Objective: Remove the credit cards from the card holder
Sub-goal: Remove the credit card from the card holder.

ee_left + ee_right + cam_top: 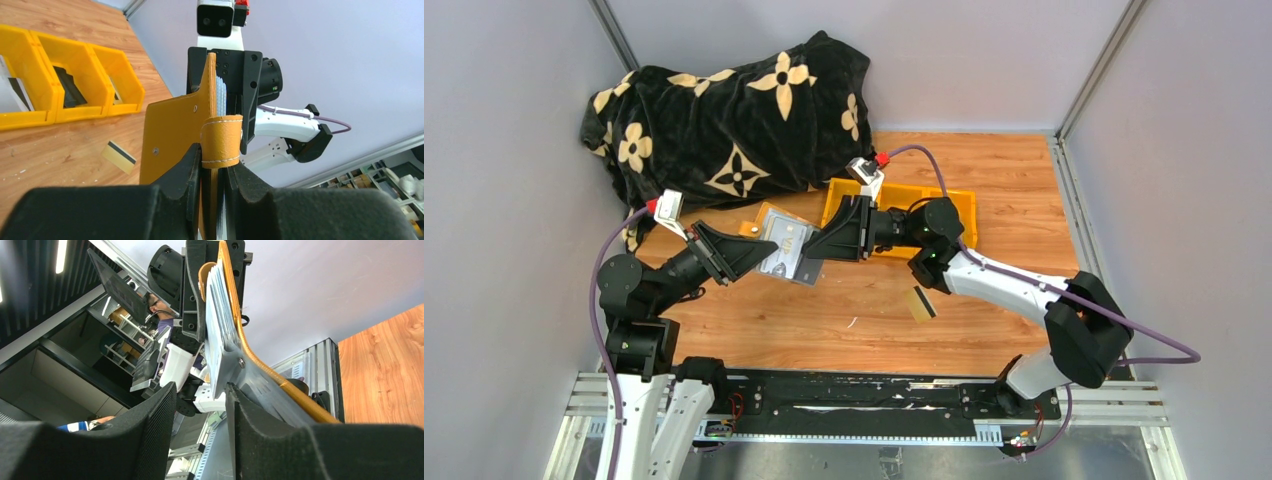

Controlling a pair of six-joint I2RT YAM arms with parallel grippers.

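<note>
Card holder (786,245) is up off the table (824,335) between the arms, with the left gripper (212,180) clamped on it. Pale credit cards (217,305) are stacked in its pockets, and the right gripper (200,405) has its fingers apart at their edge. One tan-gold card (921,303) lies on the table. The yellow bin tray (30,117) holds a striped card (17,92) in an end compartment and a black item (70,90) in the middle.

We are holding the mustard card holder (786,245) open in the air, pale cards (216,310) sitting inside. One gold card (921,303) is lying flat on the tabletop (844,335).

Bright, even light, soft shadows; wrist views: near jaws blurred; right-wrist background dim, hazy.
</note>
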